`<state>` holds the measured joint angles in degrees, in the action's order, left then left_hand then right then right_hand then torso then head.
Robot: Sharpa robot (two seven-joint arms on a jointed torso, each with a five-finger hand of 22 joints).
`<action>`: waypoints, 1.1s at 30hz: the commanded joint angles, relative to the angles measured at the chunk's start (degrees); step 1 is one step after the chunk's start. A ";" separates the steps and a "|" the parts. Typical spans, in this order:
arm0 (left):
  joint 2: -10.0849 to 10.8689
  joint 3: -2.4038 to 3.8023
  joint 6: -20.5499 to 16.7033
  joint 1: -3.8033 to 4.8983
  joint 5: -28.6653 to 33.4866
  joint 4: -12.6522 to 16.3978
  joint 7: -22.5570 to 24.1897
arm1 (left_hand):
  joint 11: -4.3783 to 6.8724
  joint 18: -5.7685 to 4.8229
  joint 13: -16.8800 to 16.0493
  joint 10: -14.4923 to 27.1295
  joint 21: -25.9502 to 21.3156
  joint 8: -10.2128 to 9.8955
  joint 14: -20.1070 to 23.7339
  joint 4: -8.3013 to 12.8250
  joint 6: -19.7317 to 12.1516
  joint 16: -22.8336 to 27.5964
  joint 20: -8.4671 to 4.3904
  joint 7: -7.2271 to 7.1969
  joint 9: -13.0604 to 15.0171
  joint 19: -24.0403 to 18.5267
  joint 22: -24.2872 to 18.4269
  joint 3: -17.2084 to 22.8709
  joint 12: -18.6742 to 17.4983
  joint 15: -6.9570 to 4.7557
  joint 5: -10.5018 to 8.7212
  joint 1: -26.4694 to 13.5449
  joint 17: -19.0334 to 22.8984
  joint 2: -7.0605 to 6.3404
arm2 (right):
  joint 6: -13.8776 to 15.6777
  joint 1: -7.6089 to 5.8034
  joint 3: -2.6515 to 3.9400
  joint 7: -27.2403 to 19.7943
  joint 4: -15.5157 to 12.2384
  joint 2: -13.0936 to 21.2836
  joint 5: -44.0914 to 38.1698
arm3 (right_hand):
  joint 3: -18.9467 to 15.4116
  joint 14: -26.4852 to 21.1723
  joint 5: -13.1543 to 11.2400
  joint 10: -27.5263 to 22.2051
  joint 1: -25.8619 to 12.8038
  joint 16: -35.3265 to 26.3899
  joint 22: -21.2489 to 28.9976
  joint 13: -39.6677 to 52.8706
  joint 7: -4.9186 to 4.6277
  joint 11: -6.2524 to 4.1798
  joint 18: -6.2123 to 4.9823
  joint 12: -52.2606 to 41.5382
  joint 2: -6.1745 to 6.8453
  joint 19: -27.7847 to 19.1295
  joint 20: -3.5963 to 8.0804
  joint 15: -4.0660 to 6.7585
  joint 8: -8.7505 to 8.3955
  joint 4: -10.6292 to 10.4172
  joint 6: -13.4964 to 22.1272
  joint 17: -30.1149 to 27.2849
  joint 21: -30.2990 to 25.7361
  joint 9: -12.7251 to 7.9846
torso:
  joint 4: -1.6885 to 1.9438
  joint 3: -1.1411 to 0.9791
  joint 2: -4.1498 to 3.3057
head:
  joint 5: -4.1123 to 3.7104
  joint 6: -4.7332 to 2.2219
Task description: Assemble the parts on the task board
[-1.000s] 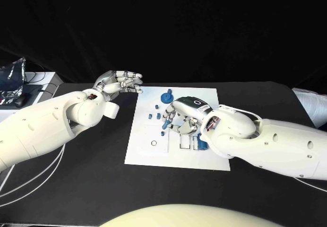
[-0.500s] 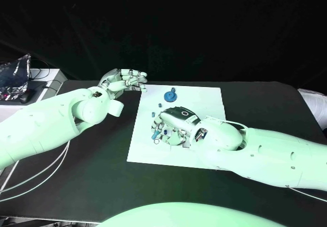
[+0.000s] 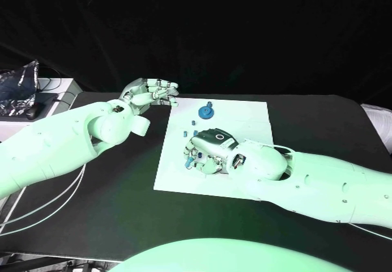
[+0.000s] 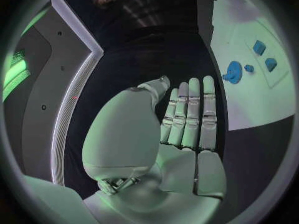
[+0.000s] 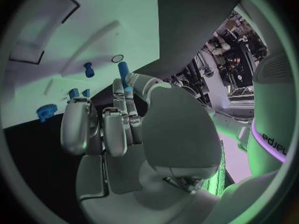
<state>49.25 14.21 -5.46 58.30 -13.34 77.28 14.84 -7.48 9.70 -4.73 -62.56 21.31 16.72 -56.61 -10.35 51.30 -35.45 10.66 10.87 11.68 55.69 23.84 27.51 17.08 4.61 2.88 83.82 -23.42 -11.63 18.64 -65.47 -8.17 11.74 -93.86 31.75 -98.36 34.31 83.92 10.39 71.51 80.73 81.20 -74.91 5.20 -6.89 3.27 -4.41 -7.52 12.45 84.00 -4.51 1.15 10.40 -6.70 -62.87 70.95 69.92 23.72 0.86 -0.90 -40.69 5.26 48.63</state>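
A blue peg (image 5: pixel 122 72) is pinched in the fingertips of the right hand (image 3: pixel 209 150), low over the middle of the white task board (image 3: pixel 245 122). A blue gear (image 3: pixel 206 114) lies near the board's far edge. The left hand (image 3: pixel 149 93) hovers beside the board's far left corner, fingers together, holding nothing.

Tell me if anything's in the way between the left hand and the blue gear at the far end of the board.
Nothing visible stands between them. The left hand hovers off the task board's far left corner, holding nothing, and the blue gear lies just beyond it across bare white board. The right hand works nearer the middle, out of that path.
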 commanded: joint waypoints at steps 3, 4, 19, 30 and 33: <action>0.04 0.04 0.87 -0.02 0.25 0.22 0.27 | 0.01 0.52 -0.06 0.41 -0.31 -0.20 0.41 -0.12 0.23 -0.30 0.08 0.18 -0.07 -0.47 -0.05 -0.32 -0.24 0.02 0.03 -0.46 -0.05 0.28 | -3.36 0.11 -0.10 0.65 0.46 -0.25 -2.07 | 0.25 2.35 0.16 0.03 -0.46 0.05 -6.84 0.06 -0.28 0.14 0.66 0.40 0.02 0.98 0.17 0.06 0.05 0.17 0.02 -0.11 -0.49 0.32 | -0.04 0.00 0.05 | 0.36 0.41; 0.06 0.04 0.86 -0.02 0.25 0.24 0.27 | 0.01 0.52 -0.06 0.41 -0.31 -0.20 0.41 -0.12 0.23 -0.30 0.08 0.18 -0.07 -0.47 -0.05 -0.32 -0.24 0.02 0.03 -0.46 -0.05 0.28 | -3.59 0.11 -0.12 0.67 0.54 -0.31 -2.09 | 0.25 2.34 0.17 0.02 -0.52 0.02 -6.89 0.06 -0.28 0.15 0.68 0.42 0.04 1.01 0.16 0.05 0.06 0.17 0.03 -0.18 -0.38 0.33 | -0.04 0.02 0.02 | 0.38 0.51; 0.18 0.04 0.87 -0.02 0.26 0.46 0.28 | 0.01 0.52 -0.06 0.41 -0.31 -0.20 0.41 -0.12 0.23 -0.30 0.08 0.18 -0.07 -0.47 -0.05 -0.32 -0.24 0.02 0.03 -0.46 -0.05 0.28 | -4.55 0.37 -0.32 1.77 1.82 -1.17 -3.79 | 0.29 2.33 0.24 0.01 -0.73 0.02 -6.89 0.08 -0.29 0.18 0.68 0.53 0.06 0.99 0.13 0.02 0.08 0.18 0.07 -0.19 -0.42 0.37 | 0.15 0.00 -0.04 | 0.68 0.98; 0.30 0.04 0.81 -0.02 0.26 0.55 0.28 | 0.01 0.52 -0.06 0.41 -0.31 -0.20 0.41 -0.12 0.23 -0.30 0.08 0.18 -0.07 -0.47 -0.05 -0.32 -0.24 0.02 0.03 -0.46 -0.05 0.28 | -4.60 0.76 -0.37 1.16 2.27 -1.75 -4.09 | 0.34 2.29 0.28 -0.12 -1.14 -0.04 -6.81 0.09 -0.33 0.25 0.63 0.81 0.28 0.91 0.07 -0.04 0.03 0.28 0.30 -0.33 -0.69 0.42 | 0.05 0.05 0.00 | 0.89 1.21; 0.29 0.04 0.80 -0.02 0.26 0.56 0.26 | 0.01 0.52 -0.06 0.41 -0.31 -0.20 0.41 -0.12 0.23 -0.30 0.08 0.18 -0.07 -0.47 -0.05 -0.32 -0.24 0.02 0.03 -0.46 -0.05 0.28 | -4.28 0.79 -0.39 0.31 2.28 -1.80 -3.56 | 0.56 2.26 0.01 -1.54 -2.47 -0.06 -6.66 -0.11 -0.87 0.85 0.55 2.11 1.43 0.71 -0.23 -0.56 -0.89 0.32 2.13 -0.43 -1.31 0.11 | 0.03 0.03 0.01 | 0.89 1.21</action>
<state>49.61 14.21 -5.43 58.29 -13.33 77.66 14.79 -7.48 9.70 -4.73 -62.56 21.31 16.72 -56.61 -10.35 51.30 -35.45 10.66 10.87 11.69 55.69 23.84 27.51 17.08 4.61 2.88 83.81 -23.40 -11.63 15.50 -64.91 -8.37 12.93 -91.68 30.02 -101.56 34.62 84.06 10.77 70.58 78.76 81.19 -74.94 5.35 -7.80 4.12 -4.41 -5.84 13.66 84.00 -4.51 1.00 10.18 -6.39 -61.37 70.59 68.78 24.08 0.97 -0.86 -40.73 6.12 49.83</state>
